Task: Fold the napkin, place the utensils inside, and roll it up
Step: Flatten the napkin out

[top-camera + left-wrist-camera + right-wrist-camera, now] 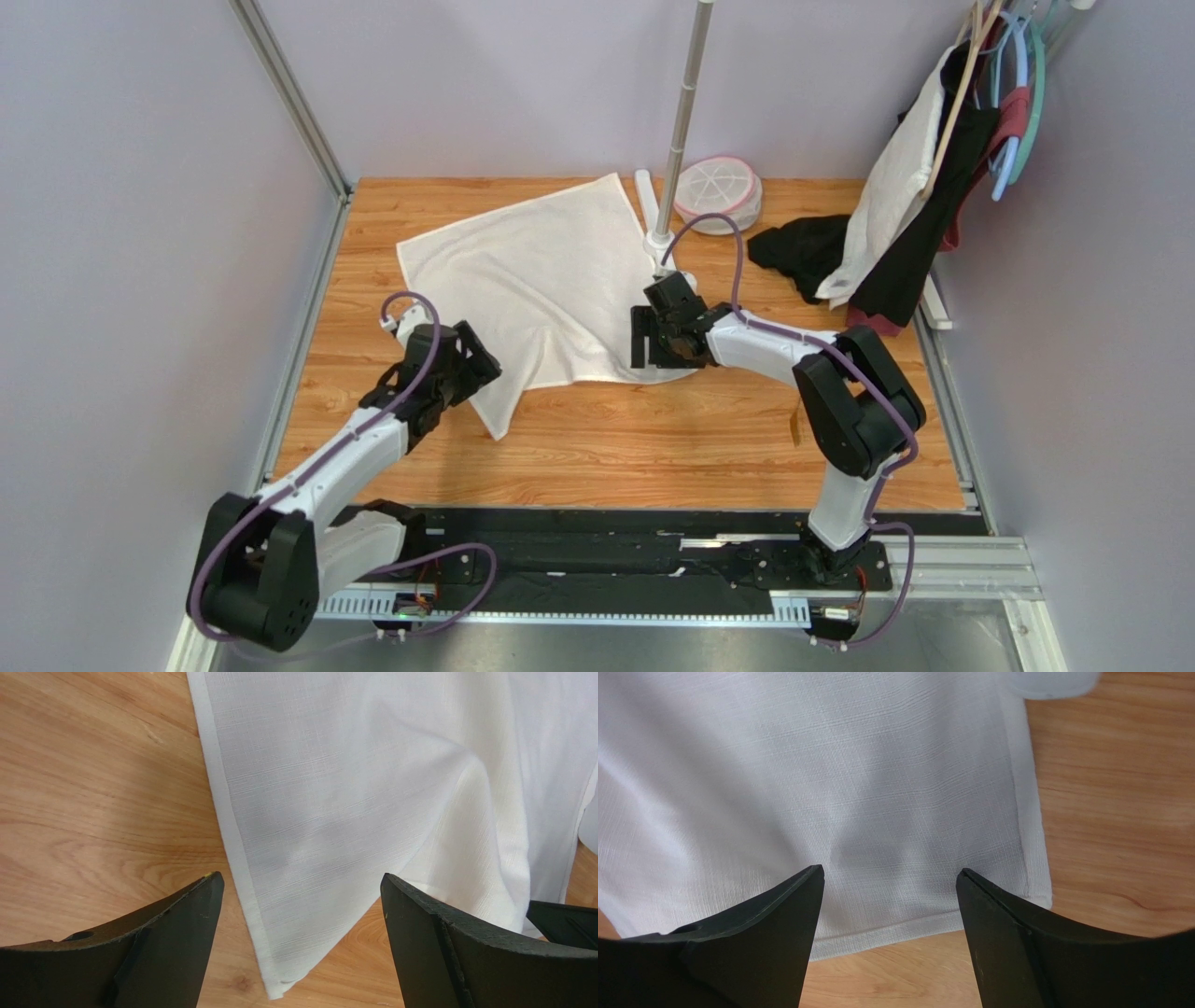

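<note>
No readable text, labels or numbers anywhere.

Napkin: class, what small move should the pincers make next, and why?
Probably lower and close both: the left pincer straddles a near corner of the napkin, the right pincer its near hem; both are open and nothing is folded yet.

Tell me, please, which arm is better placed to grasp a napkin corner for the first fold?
Probably the left: the open left gripper straddles a corner of the napkin. The open right gripper straddles only hem; the nearest corner lies outside it.
</note>
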### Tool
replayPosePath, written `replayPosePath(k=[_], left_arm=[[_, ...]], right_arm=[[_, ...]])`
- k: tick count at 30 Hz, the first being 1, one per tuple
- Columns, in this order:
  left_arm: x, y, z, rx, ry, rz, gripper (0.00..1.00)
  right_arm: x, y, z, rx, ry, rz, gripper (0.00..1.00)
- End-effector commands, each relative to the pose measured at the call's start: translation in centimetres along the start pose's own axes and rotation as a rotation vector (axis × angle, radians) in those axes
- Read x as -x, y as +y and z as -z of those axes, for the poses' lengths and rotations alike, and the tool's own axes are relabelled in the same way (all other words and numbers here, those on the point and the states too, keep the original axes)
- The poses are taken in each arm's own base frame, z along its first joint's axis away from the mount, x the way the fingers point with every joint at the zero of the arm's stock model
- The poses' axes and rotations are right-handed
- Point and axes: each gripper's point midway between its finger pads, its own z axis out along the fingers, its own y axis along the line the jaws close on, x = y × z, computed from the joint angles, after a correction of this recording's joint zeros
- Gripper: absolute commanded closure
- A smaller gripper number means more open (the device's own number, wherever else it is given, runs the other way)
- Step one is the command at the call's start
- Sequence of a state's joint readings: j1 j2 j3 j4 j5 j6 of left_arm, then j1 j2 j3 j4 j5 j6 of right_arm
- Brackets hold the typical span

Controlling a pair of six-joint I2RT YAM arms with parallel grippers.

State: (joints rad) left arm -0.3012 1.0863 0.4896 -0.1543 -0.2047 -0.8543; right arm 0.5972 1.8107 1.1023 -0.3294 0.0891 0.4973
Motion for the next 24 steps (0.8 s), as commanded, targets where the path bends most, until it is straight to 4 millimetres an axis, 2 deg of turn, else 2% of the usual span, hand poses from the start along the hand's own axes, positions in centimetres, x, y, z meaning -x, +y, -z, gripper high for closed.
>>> replayPosePath(k=[1,3,5,6,9,10,11,13,14,15,16,17,18,19,21,22,24], left_arm=[[2.3,0.4,2.7,0.018,-0.067,-0.077,0.09],[3.1,-0.1,4.0,-0.013,-0.092,-0.094,0.08],[3.5,-0.4,5.1,-0.029,-0.098,-0.106,0.08],[4.0,-0.6,5.8,-0.046,-0.117,-0.114,0.09],[5.0,-1.3,7.7,-0.085,-0.136,-0.155,0.06],[5.6,-1.8,8.3,-0.101,-0.146,-0.162,0.01],[5.6,-2.5,8.8,-0.145,-0.131,-0.173,0.01],[6.4,-3.6,9.8,-0.202,-0.133,-0.190,0.01],[6.8,-3.7,10.1,-0.224,-0.122,-0.174,0.01],[7.1,-3.7,10.3,-0.228,-0.119,-0.170,0.01],[7.7,-3.7,10.5,-0.231,-0.129,-0.161,0.01],[8.0,-3.5,10.6,-0.229,-0.130,-0.153,0.01],[8.2,-3.2,10.7,-0.222,-0.132,-0.158,0.01],[8.4,-3.1,10.9,-0.220,-0.137,-0.157,0.01],[8.4,-2.9,11.0,-0.222,-0.133,-0.158,0.01],[8.3,-2.9,11.1,-0.227,-0.129,-0.160,0.01],[8.3,-2.8,11.3,-0.225,-0.129,-0.166,0.01]], right_arm=[[-3.1,-6.1,1.7,-0.252,0.083,0.065,0.23],[-1.9,-6.2,3.0,-0.273,0.049,0.085,0.23],[-0.6,-5.0,4.3,-0.242,0.014,0.102,0.23],[0.6,-3.9,5.8,-0.202,-0.030,0.123,0.23],[2.4,1.3,8.9,-0.053,-0.132,0.188,0.23],[2.1,3.6,9.7,0.013,-0.145,0.218,0.23],[2.4,6.5,10.3,0.126,-0.160,0.227,0.23],[1.2,10.7,10.7,0.257,-0.159,0.258,0.23],[1.3,13.6,11.0,0.365,-0.176,0.266,0.23],[0.5,15.3,10.8,0.418,-0.152,0.281,0.23],[-1.2,17.2,9.3,0.445,-0.105,0.307,0.23],[-0.9,19.3,9.3,0.489,-0.111,0.321,0.23],[-1.3,20.5,8.7,0.503,-0.102,0.338,0.24],[-3.3,21.4,6.5,0.494,-0.059,0.378,0.24],[-3.4,23.6,5.8,0.522,-0.071,0.405,0.24],[-4.6,23.7,4.1,0.509,-0.039,0.418,0.24],[-5.4,24.5,3.4,0.526,-0.025,0.437,0.25]])
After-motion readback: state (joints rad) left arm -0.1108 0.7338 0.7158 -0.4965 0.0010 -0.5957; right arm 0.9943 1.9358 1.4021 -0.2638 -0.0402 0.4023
